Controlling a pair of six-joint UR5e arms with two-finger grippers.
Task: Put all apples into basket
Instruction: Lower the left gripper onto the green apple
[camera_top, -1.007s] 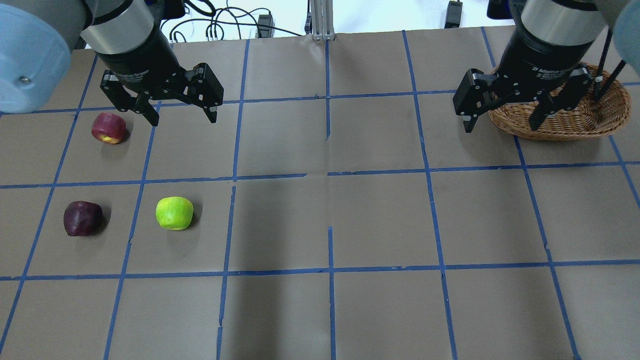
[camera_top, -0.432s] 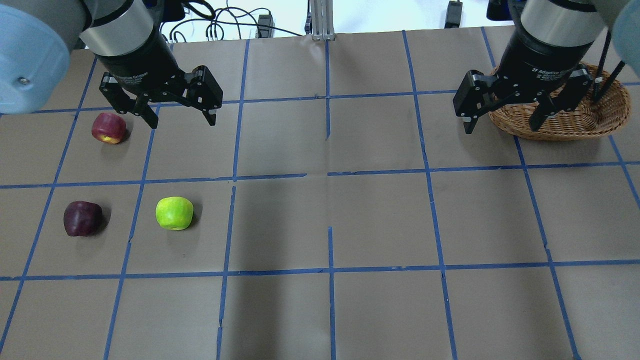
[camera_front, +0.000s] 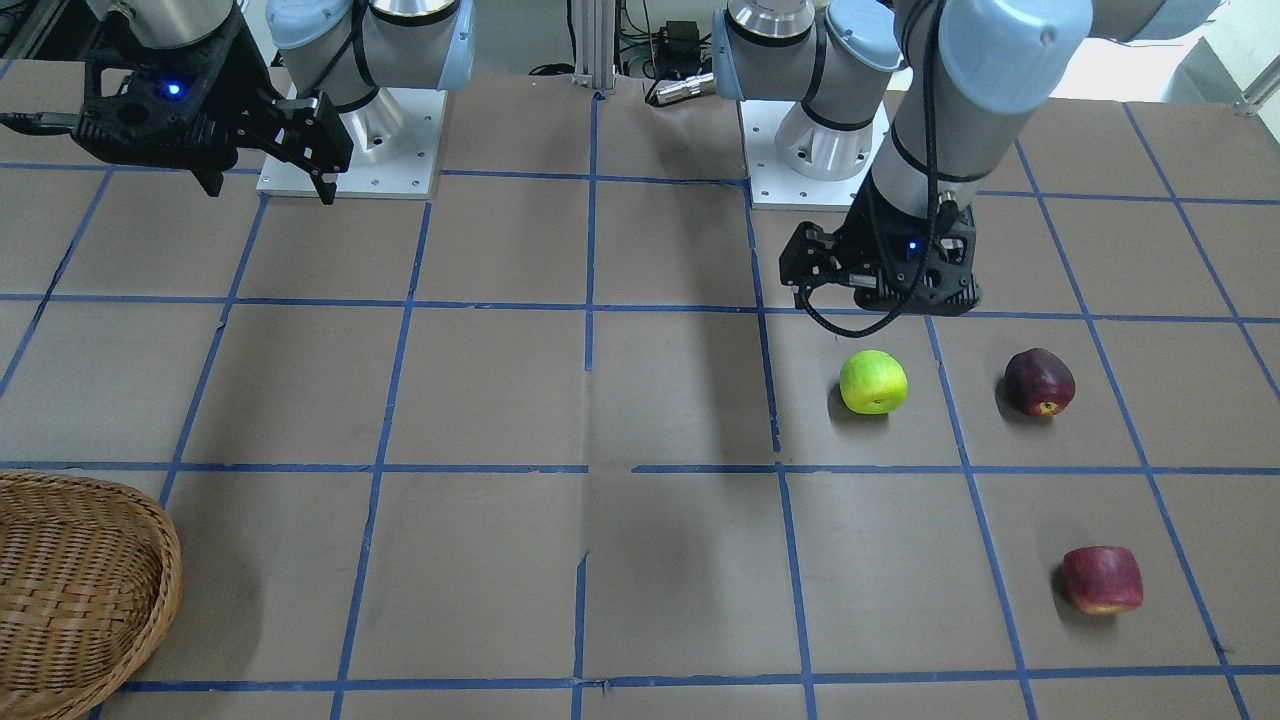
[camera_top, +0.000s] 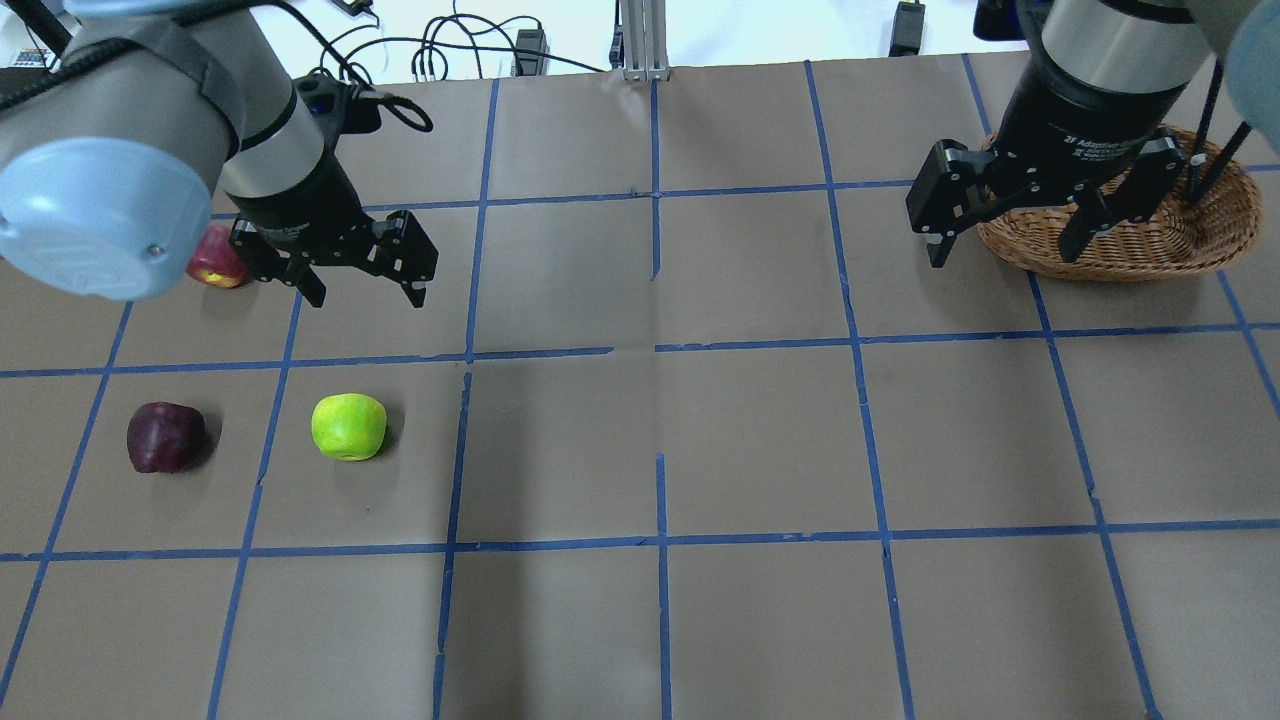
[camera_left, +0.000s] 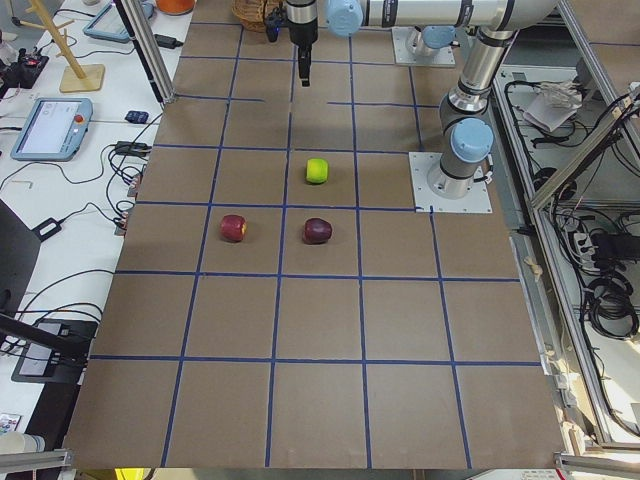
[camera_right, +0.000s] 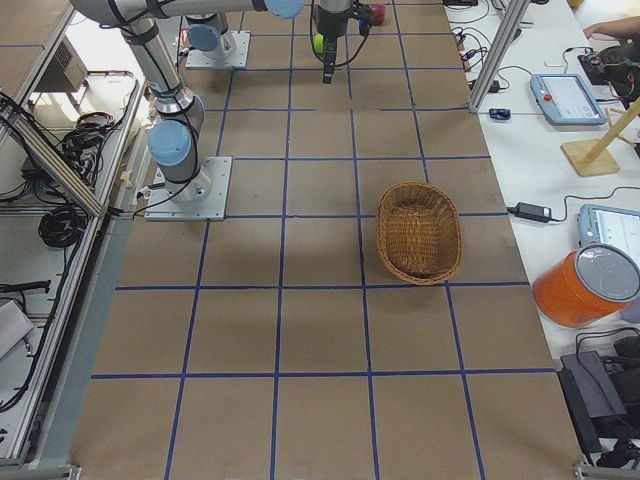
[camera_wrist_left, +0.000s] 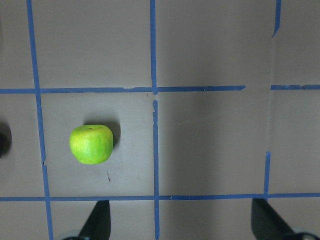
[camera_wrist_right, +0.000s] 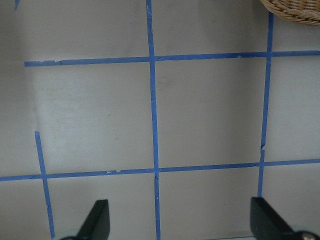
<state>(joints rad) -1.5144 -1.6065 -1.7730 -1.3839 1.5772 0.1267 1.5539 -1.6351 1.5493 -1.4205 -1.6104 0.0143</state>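
Note:
The yellow-green apple (camera_top: 349, 426) lies on the table at the left, also in the left wrist view (camera_wrist_left: 91, 144). The dark maroon apple (camera_top: 165, 437) lies to its left. The blocky red apple (camera_top: 213, 262) lies farther back, partly hidden by my left arm, and shows whole in the front view (camera_front: 1102, 580). My left gripper (camera_top: 367, 290) is open and empty, above the table just beyond the yellow-green apple. The wicker basket (camera_top: 1130, 250) stands at the far right and is empty (camera_right: 383, 235). My right gripper (camera_top: 1002, 255) is open and empty, hanging at the basket's left side.
Brown paper with a blue tape grid covers the table. Cables and an aluminium post (camera_top: 645, 40) stand at the far edge. The arm bases (camera_front: 350, 150) sit on the robot's side. A bench with tablets and an orange container (camera_right: 585, 290) runs beyond the table's far edge.
My left arm has swung nearer and lower, bringing its open gripper closer to the yellow-green apple and covering part of the red apple. The right arm, apples and basket have not moved.

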